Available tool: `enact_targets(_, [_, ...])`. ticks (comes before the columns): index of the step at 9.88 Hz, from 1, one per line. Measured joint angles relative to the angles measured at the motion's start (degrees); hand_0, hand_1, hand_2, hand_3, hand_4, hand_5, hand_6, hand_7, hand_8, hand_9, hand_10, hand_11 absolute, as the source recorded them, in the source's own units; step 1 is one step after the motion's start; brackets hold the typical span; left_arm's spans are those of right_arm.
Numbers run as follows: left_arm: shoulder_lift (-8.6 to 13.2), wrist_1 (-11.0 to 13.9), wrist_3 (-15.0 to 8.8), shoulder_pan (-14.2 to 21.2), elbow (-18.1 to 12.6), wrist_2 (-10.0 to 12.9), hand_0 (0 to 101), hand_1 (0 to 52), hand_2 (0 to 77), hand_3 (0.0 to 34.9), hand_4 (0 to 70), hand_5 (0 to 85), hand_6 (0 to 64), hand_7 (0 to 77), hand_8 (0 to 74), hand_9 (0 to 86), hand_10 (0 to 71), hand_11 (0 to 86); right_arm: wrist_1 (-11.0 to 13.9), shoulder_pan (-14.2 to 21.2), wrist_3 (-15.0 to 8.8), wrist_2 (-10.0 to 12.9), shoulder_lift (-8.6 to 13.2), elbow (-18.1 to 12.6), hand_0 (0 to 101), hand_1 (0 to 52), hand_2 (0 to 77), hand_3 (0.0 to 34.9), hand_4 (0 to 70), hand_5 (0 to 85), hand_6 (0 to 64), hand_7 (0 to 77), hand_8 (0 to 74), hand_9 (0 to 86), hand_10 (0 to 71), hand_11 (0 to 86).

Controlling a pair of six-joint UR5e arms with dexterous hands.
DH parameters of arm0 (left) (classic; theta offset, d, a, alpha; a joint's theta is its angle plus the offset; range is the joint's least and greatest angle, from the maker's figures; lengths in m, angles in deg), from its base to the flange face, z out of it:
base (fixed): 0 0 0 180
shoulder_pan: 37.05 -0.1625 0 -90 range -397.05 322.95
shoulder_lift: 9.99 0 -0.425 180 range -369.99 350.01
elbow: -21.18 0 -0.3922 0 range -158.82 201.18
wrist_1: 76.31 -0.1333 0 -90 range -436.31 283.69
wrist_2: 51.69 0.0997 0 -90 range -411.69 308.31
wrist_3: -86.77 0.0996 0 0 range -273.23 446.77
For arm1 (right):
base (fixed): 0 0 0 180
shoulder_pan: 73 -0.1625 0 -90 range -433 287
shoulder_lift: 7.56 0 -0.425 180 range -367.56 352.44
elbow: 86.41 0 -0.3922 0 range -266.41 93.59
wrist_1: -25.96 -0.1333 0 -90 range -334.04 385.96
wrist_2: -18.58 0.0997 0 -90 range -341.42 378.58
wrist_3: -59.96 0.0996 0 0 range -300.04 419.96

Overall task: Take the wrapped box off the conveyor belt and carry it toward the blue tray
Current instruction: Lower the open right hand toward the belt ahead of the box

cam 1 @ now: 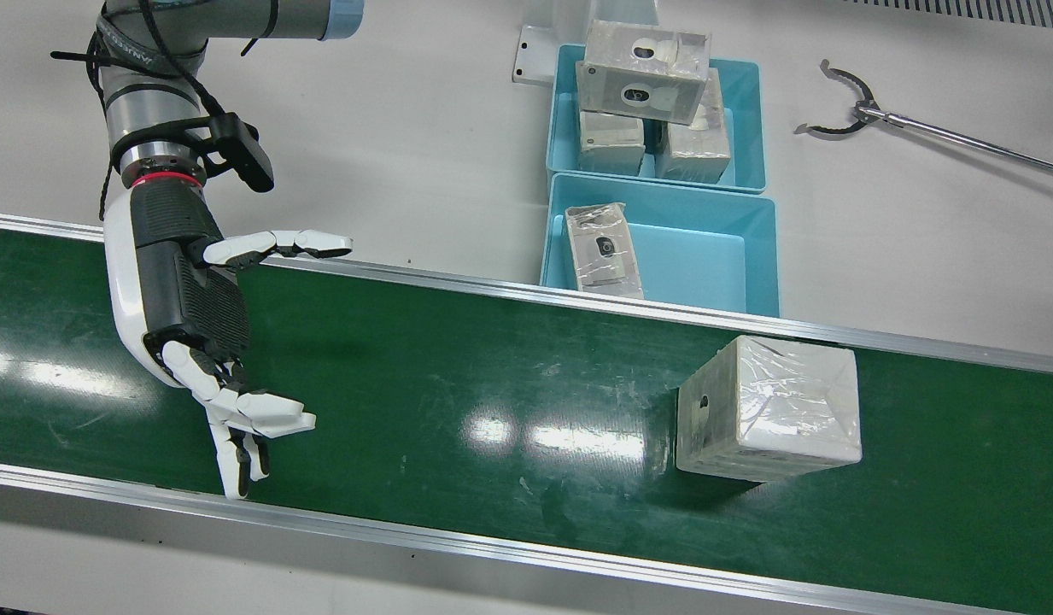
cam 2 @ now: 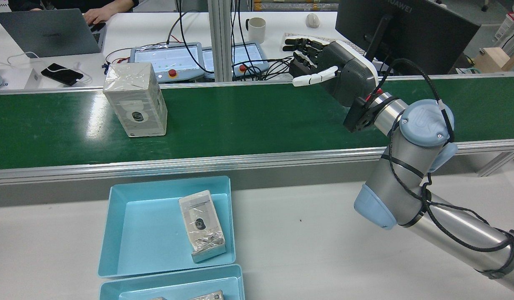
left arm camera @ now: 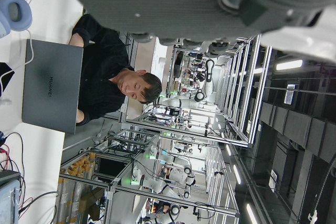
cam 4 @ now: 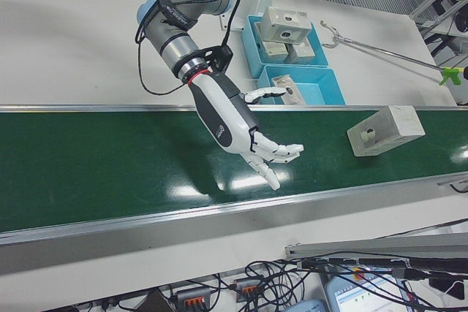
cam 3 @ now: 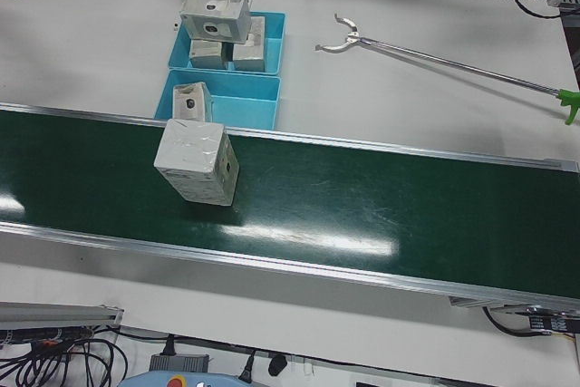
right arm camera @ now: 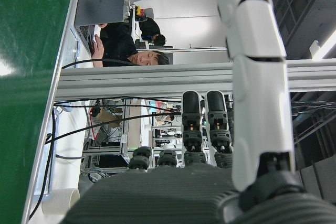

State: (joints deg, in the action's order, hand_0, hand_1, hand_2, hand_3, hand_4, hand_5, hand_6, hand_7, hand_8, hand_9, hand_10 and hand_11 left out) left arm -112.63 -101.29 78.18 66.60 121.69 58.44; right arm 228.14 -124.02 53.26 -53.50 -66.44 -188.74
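The right hand point(cam 1: 197, 325) hovers over the belt point(cam 1: 458, 384), palm turned toward the box point(cam 1: 769, 408), its fingers point(cam 1: 253, 418) spread wide and holding nothing. The box stands on the belt well apart from the hand, just beside the belt's rail on the side of the tray point(cam 1: 752, 256), which sits on the tabletop point(cam 1: 406, 128) with one smaller wrapped pack already lying in it.

The box looks like a stiff, squared carton sealed in clear film. The film is glossy and wrinkled, so it will likely be slippery and may shift under the fingers before the carton does. Its weight cannot be told; it is bulky against the hand, so expect a wide span to be needed. The best hold is probably across two opposite flat faces, thumb on one and the others on the far one, set low enough to keep it from tipping. The face with the round hole, seen in the rear view, is best avoided, and so are the folded film seams on top.

The left hand's own camera shows only a dark blur of it, so I cannot tell how its fingers stand.
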Motion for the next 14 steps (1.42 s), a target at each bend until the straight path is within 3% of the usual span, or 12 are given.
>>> enact_targets(2, [0.00, 0.00, 0.00, 0.00, 0.00, 0.00, 0, 0.0, 0.5, 0.0, 0.0, 1.1, 0.0, 0.5, 0.5, 0.0, 0.5, 0.0, -0.01, 0.22, 0.00, -0.08, 0.05, 0.02, 51, 16.9, 14.7, 1.2, 20.7, 18.5, 12.0, 26.7, 1.6, 4.4, 2.7, 5.4])
enact_targets(4, [0.00, 0.00, 0.00, 0.00, 0.00, 0.00, 0, 0.0, 1.1, 0.0, 0.0, 0.5, 0.0, 0.5, 0.5, 0.5, 0.5, 0.0, 0.02, 0.31, 0.03, -0.16, 0.05, 0.06, 50, 16.4, 12.0, 4.4, 14.7, 15.8, 9.3, 21.3, 0.5, 2.2, 0.5, 2.2])
enact_targets(5, [0.00, 0.00, 0.00, 0.00, 0.00, 0.00, 0, 0.0, 1.1, 0.0, 0.0, 0.5, 0.0, 0.5, 0.5, 0.5, 0.5, 0.5, 0.04, 0.31, 0.10, -0.27, 0.00, 0.05, 49, 10.4, 7.1, 5.3, 15.8, 15.3, 8.7, 20.7, 0.5, 2.2, 0.5, 2.2])
enact_targets(6, [0.00, 0.00, 0.00, 0.00, 0.00, 0.00, 0, 0.0, 1.1, 0.0, 0.0, 0.5, 0.0, 0.5, 0.5, 0.5, 0.5, 0.5, 0.05, 0.31, 0.14, -0.37, -0.03, 0.04, 49, 10.4, 7.1, 5.3, 15.8, 15.3, 8.7, 20.7, 0.5, 2.2, 0.5, 2.2])
enact_targets(7, [0.00, 0.00, 0.00, 0.00, 0.00, 0.00, 0, 0.0, 1.1, 0.0, 0.0, 0.5, 0.0, 0.5, 0.5, 0.5, 0.5, 0.5, 0.05, 0.48, 0.17, -0.39, -0.05, 0.05, 47, 4.9, 1.6, 5.6, 16.9, 14.2, 8.7, 19.6, 0.5, 2.2, 0.5, 1.6])
enact_targets(8, [0.00, 0.00, 0.00, 0.00, 0.00, 0.00, 0, 0.0, 1.1, 0.0, 0.0, 0.5, 0.0, 0.5, 0.5, 0.5, 0.0, 0.5, 0.05, 0.75, 0.19, -0.36, -0.07, 0.08, 47, 4.9, 1.6, 5.6, 16.9, 14.2, 8.7, 19.6, 0.5, 2.2, 0.5, 1.6])
enact_targets(9, [0.00, 0.00, 0.00, 0.00, 0.00, 0.00, 0, 0.0, 1.1, 0.0, 0.0, 0.5, 0.0, 0.5, 0.5, 0.0, 0.5, 0.5, 0.06, 0.97, 0.20, -0.34, -0.08, 0.10, 48, 14.2, 3.3, 5.4, 16.9, 15.3, 8.2, 19.6, 0.5, 2.2, 0.5, 1.6])
enact_targets(10, [0.00, 0.00, 0.00, 0.00, 0.00, 0.00, 0, 0.0, 1.1, 0.0, 0.0, 0.5, 0.0, 0.5, 0.5, 0.0, 0.5, 0.0, 0.06, 1.10, 0.23, -0.33, -0.12, 0.11, 48, 14.2, 11.4, 5.4, 16.9, 15.3, 8.2, 19.6, 0.5, 2.2, 0.5, 1.6])
enact_targets(11, [0.00, 0.00, 0.00, 0.00, 0.00, 0.00, 0, 0.0, 1.1, 0.0, 0.0, 0.5, 0.0, 0.5, 0.5, 0.0, 0.5, 0.0, 0.06, 1.14, 0.28, -0.29, -0.18, 0.11, 48, 14.2, 9.8, 5.3, 13.6, 15.3, 8.2, 19.6, 0.5, 2.2, 0.5, 1.6])
enact_targets(13, [0.00, 0.00, 0.00, 0.00, 0.00, 0.00, 0, 0.0, 0.5, 0.0, 0.0, 1.1, 0.0, 0.5, 0.5, 0.5, 0.5, 0.0, 0.03, 1.17, 0.41, -0.28, -0.33, 0.19, 48, 14.2, 9.8, 5.3, 15.8, 15.8, 8.2, 19.6, 0.5, 2.2, 0.5, 1.6])
enact_targets(14, [0.00, 0.00, 0.00, 0.00, 0.00, 0.00, 0, 0.0, 0.5, 0.0, 0.0, 0.5, 0.0, 0.5, 0.5, 0.5, 0.5, 0.0, -0.05, 1.21, 0.47, -0.32, -0.41, 0.53, 49, 14.2, 10.9, 3.6, 16.9, 15.8, 8.2, 20.2, 0.5, 2.2, 0.5, 1.6])
